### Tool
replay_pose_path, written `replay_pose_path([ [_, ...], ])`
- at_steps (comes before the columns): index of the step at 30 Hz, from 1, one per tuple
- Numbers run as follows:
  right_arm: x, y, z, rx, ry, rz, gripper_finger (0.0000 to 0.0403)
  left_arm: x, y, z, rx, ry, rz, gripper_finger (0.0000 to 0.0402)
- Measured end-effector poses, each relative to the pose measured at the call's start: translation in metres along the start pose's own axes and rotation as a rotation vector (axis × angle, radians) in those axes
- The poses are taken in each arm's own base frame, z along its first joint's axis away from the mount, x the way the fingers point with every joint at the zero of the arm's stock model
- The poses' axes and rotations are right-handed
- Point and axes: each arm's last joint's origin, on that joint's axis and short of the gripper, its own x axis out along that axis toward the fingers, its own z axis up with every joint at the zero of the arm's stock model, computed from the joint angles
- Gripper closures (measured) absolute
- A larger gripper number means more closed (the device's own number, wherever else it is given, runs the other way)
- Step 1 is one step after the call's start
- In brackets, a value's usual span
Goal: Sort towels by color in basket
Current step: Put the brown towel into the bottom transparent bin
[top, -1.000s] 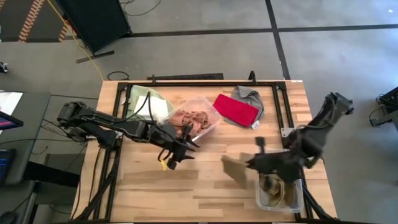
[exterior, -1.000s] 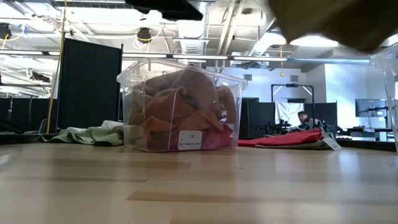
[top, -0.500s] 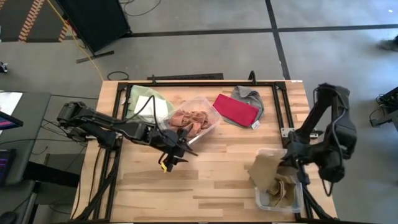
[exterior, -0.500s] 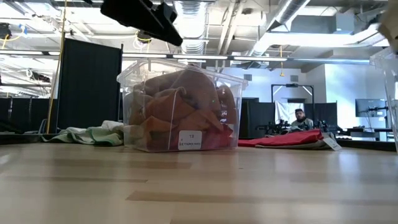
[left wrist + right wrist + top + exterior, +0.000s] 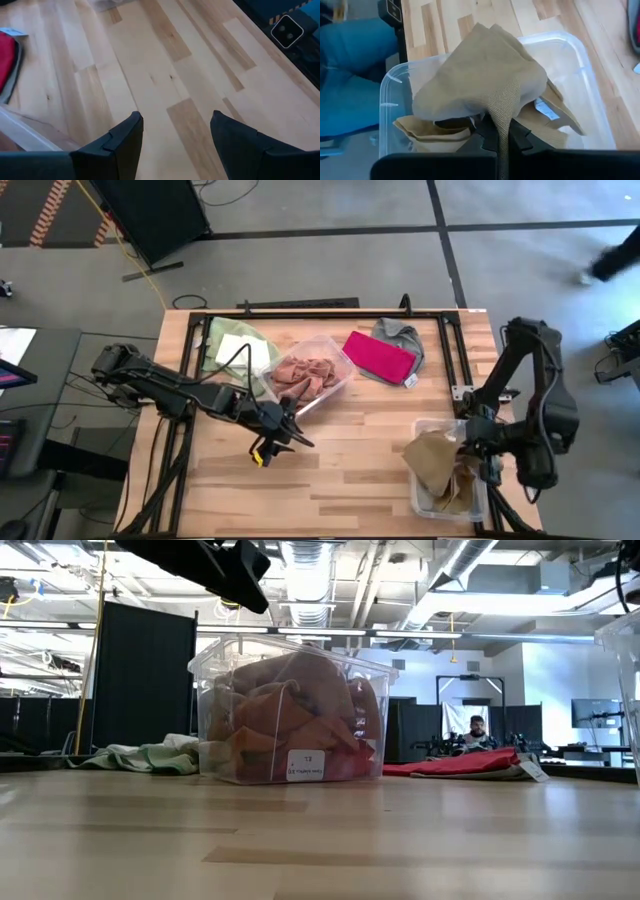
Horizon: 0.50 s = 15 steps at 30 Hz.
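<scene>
My right gripper [image 5: 470, 448] [image 5: 500, 139] is shut on a tan-brown towel [image 5: 430, 462] [image 5: 480, 75] over a clear bin [image 5: 478, 498] [image 5: 580, 55] at the table's near right corner. More tan cloth [image 5: 427, 132] lies in that bin. My left gripper [image 5: 283, 432] [image 5: 175, 135] hovers open over bare wood, near a second clear bin [image 5: 343, 370] [image 5: 290, 720] that holds rust-orange towels [image 5: 308, 372]. On the table lie a red towel [image 5: 380, 357] [image 5: 470, 765], partly on a grey one [image 5: 400, 334], and a pale green one [image 5: 235, 345] [image 5: 150, 755]. No checked towel shows plainly. My right gripper pinches a raised fold of the tan-brown towel [image 5: 501, 117] between its two fingers, coming from above. The towel spreads out from the fingers over the bin; one part hangs above the bin's left rim [image 5: 415, 455] and the rest hangs above the tan cloth inside.
Bare wood lies across the table's middle and near left [image 5: 330, 470]. A black frame runs along the table's far edge [image 5: 300, 305] and its sides. In the low view a person [image 5: 478, 728] sits far off in the room behind the table.
My right gripper has carried the tan-brown towel toward the table's right edge and down over the near right bin. The towel hung clear left of the bin; now it hangs above the bin and its left rim. My left gripper has drifted slightly toward the near left.
</scene>
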Motion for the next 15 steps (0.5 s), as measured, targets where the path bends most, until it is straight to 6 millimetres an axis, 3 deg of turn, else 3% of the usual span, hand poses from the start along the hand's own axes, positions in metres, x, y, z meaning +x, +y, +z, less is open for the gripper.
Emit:
replay_pose_path([
  [7, 0.034, 0.026, -0.003, -0.070, -0.005, -0.030, 0.0380, 0.000, -0.005, 0.000, -0.005, 0.007, -0.014, 0.0180],
  [15, 0.080, 0.034, -0.005, -0.072, 0.065, -0.037, 0.0379, 0.000, -0.006, -0.001, -0.016, 0.014, -0.016, 0.0180],
])
